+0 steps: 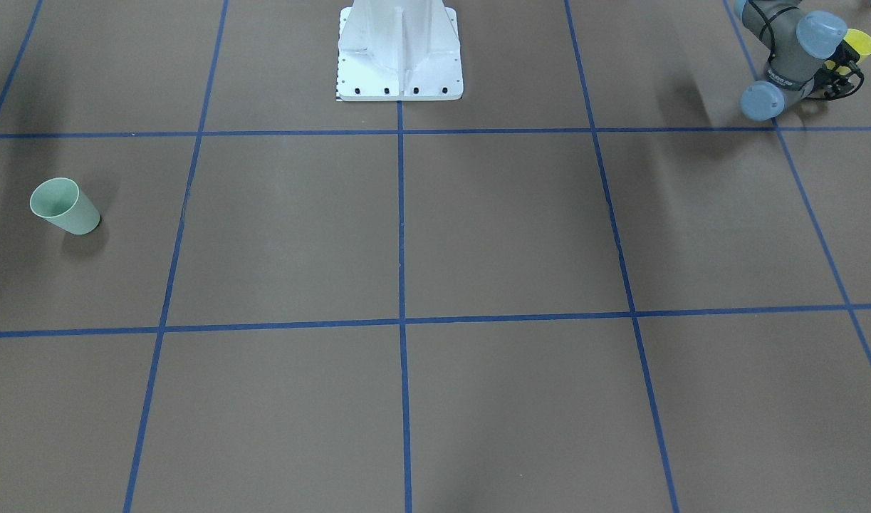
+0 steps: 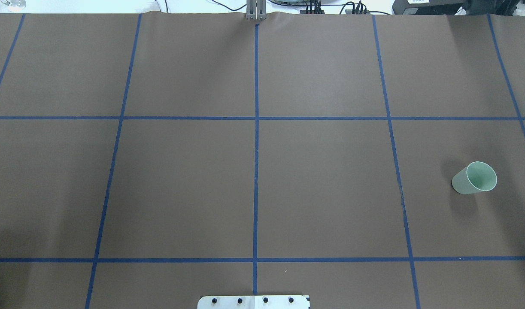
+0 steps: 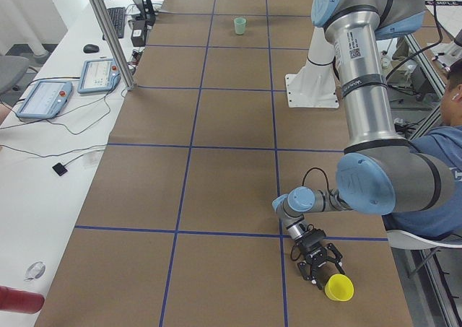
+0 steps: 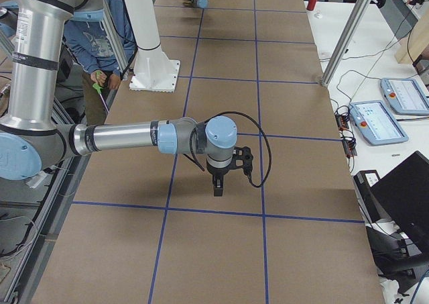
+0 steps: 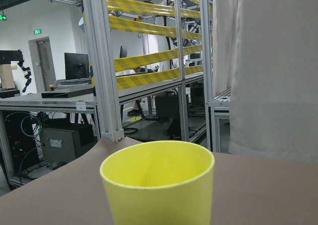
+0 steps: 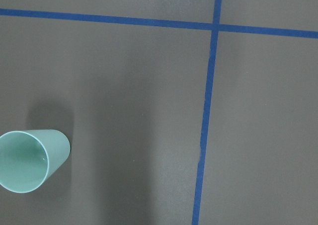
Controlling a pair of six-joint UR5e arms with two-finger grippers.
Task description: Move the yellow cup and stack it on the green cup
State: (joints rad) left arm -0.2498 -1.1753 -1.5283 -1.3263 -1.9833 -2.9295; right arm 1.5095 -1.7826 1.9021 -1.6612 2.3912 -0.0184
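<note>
The yellow cup (image 5: 159, 185) stands upright on the brown table, close in front of the left wrist camera. It also shows in the front-facing view (image 1: 860, 43) and in the exterior left view (image 3: 338, 287). My left gripper (image 1: 840, 69) lies low and level at the cup, jaws spread at its sides, open. The green cup (image 2: 474, 178) stands alone at the table's right; it also shows in the front-facing view (image 1: 63, 206) and in the right wrist view (image 6: 30, 158). My right gripper (image 4: 218, 185) hangs pointing down above the table near the green cup; I cannot tell whether it is open or closed.
The robot's white base (image 1: 399, 53) stands at the table's near middle edge. Blue tape lines (image 2: 256, 128) mark a grid on the table. An aluminium frame post (image 5: 102, 66) rises beyond the yellow cup. A seated person (image 3: 440, 175) is beside the left arm.
</note>
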